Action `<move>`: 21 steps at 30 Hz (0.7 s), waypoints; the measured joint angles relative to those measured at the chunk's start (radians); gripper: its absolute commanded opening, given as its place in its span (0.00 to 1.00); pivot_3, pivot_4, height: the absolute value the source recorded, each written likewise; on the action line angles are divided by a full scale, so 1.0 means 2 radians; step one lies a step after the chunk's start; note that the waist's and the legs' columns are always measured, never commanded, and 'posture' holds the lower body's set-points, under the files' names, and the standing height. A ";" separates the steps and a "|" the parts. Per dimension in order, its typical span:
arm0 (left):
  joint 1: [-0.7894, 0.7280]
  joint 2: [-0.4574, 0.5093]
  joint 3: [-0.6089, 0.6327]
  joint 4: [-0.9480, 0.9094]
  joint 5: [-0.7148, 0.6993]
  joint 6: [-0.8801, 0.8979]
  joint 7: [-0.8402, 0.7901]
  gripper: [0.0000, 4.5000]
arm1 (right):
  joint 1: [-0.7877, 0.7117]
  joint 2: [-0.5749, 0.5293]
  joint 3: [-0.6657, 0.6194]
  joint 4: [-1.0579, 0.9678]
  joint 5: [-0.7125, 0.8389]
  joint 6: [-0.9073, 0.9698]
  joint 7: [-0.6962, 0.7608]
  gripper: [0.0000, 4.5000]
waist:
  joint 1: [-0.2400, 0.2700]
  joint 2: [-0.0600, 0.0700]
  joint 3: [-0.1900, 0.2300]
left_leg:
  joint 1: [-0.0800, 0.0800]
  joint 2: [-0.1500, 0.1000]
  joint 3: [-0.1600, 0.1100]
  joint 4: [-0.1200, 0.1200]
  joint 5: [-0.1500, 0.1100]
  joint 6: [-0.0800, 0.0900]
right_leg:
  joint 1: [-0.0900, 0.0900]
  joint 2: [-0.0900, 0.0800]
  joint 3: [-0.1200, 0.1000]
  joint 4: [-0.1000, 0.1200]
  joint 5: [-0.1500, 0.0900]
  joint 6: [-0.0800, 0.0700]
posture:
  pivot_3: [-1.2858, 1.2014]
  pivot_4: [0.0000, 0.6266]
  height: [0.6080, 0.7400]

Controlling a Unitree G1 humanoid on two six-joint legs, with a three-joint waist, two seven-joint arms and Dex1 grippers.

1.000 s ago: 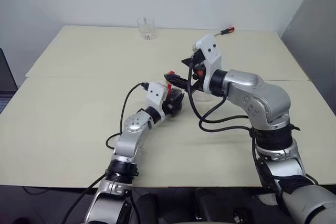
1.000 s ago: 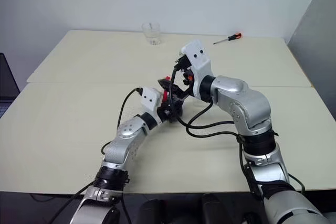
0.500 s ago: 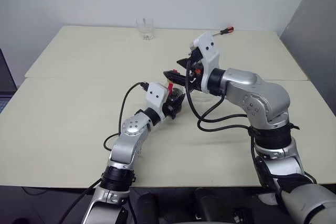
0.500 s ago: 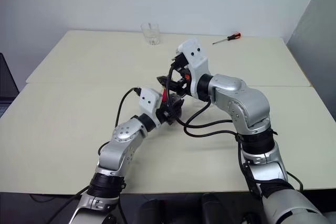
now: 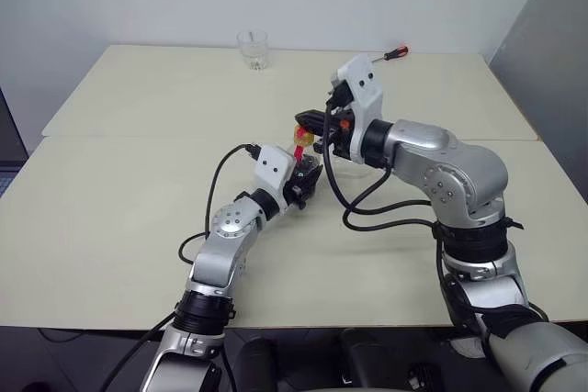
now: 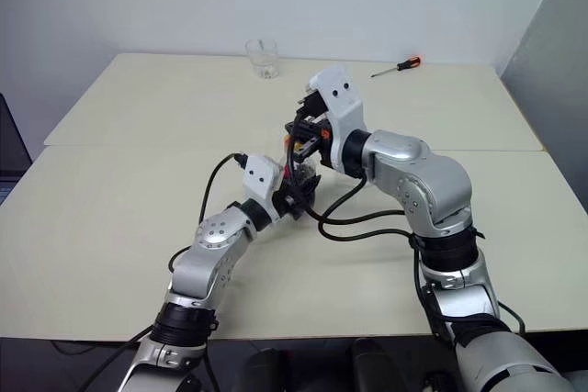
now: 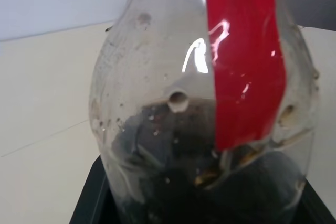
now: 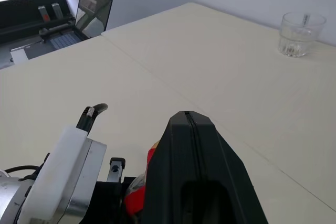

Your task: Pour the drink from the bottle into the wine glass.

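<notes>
So the left gripper (image 5: 308, 176) hasn't budged over the last second. It's clamped around the bottle (image 7: 210, 108) mid-table and holds it upright, same as before. What's new is the right gripper (image 5: 306, 122): a second ago its fingers were spread wide just above the bottle's top, and now they've snapped fully shut just beside it, where a yellowish-red bit (image 5: 300, 138) peeks out under them. Can't honestly tell if that's the cap, but it looks a lot like the cap grab is still to come, then the unscrewing, and the pouring is still a ways off.

The bottle itself, from the left wrist camera: clear, rounded plastic with a red label strip running down it, and the drink (image 7: 173, 182) sits dark, nearly black, in the lower part, well under half full by the look of it.

There's a clear glass on the table (image 5: 129, 181) that shows up only partly, behind and below the right gripper. A short clear tumbler (image 5: 253, 48) sits at the far edge, well away from both arms, with a red-handled screwdriver (image 5: 393, 53) further right.
</notes>
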 measured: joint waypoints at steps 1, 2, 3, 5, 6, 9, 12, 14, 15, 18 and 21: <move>0.000 0.000 0.000 0.000 0.000 -0.002 0.000 0.40 | 0.000 0.003 -0.005 -0.001 0.004 0.005 0.000 0.08 | 0.000 0.000 0.000 | 0.000 0.000 0.000 0.000 0.000 0.000 | 0.000 0.000 0.000 0.000 0.000 0.000 | 0.52 0.24 1.00; 0.000 0.000 0.000 0.000 0.000 -0.004 0.000 0.40 | 0.000 0.006 -0.012 -0.002 0.012 0.011 0.000 0.14 | 0.000 0.000 0.000 | 0.000 0.000 0.000 0.000 0.000 0.000 | 0.000 0.000 0.000 0.000 0.000 0.000 | 0.52 0.24 1.00; 0.000 0.000 0.000 0.000 0.000 -0.005 0.000 0.40 | 0.000 0.006 -0.016 -0.004 0.019 0.017 0.000 0.22 | 0.000 0.000 0.000 | 0.000 0.000 0.000 0.000 0.000 0.000 | 0.000 0.000 0.000 0.000 0.000 0.000 | 0.52 0.24 1.00; 0.000 0.000 0.000 0.000 0.001 -0.008 0.000 0.40 | 0.000 0.008 -0.021 -0.009 0.025 0.025 -0.001 0.36 | 0.000 0.000 0.000 | 0.000 0.000 0.000 0.000 0.000 0.000 | 0.000 0.000 0.000 0.000 0.000 0.000 | 0.52 0.24 1.00; 0.000 0.000 0.000 0.000 0.002 -0.012 0.001 0.40 | 0.000 0.010 -0.024 -0.012 0.030 0.029 -0.002 0.43 | 0.000 0.000 0.000 | 0.000 0.000 0.000 0.000 0.000 0.000 | 0.000 0.000 0.000 0.000 0.000 0.000 | 0.52 0.24 1.00; 0.000 0.001 -0.001 0.000 0.011 -0.028 0.001 0.40 | 0.000 0.015 -0.032 -0.014 0.040 0.038 -0.011 0.67 | 0.000 0.000 0.000 | 0.000 0.000 0.000 0.000 0.000 0.000 | 0.000 0.000 0.000 0.000 0.000 0.000 | 0.52 0.24 1.00; 0.000 0.001 -0.004 0.000 0.019 -0.050 -0.001 0.40 | 0.000 0.018 -0.039 -0.013 0.040 0.039 -0.022 0.90 | 0.000 0.000 0.000 | 0.000 0.000 0.000 0.000 0.000 0.000 | 0.000 0.000 0.000 0.000 0.000 0.000 | 0.52 0.24 1.00; -0.001 -0.002 -0.006 0.000 0.019 -0.058 -0.001 0.40 | 0.000 0.018 -0.041 -0.010 0.040 0.040 -0.023 0.91 | 0.000 0.000 0.000 | 0.000 0.000 0.000 0.000 0.000 0.000 | 0.000 0.000 0.000 0.000 0.000 0.000 | 0.52 0.24 1.00; -0.001 -0.005 -0.006 0.000 0.019 -0.059 -0.001 0.40 | 0.000 0.017 -0.042 -0.009 0.040 0.041 -0.024 0.91 | 0.000 0.000 0.000 | 0.000 0.000 0.000 0.000 0.000 0.000 | 0.000 0.000 0.000 0.000 0.000 0.000 | 0.52 0.24 1.00; -0.001 -0.006 -0.007 0.000 0.019 -0.059 0.000 0.40 | 0.000 0.018 -0.048 -0.009 0.044 0.046 -0.025 0.91 | 0.000 0.000 0.000 | 0.000 0.000 0.000 0.000 0.000 0.000 | 0.000 0.000 0.000 0.000 0.000 0.000 | 0.52 0.24 1.00; -0.001 -0.006 -0.007 0.000 0.019 -0.061 0.000 0.40 | 0.000 0.017 -0.055 -0.009 0.047 0.048 -0.029 0.87 | 0.000 0.000 0.000 | 0.000 0.000 0.000 0.000 0.000 0.000 | 0.000 0.000 0.000 0.000 0.000 0.000 | 0.52 0.24 1.00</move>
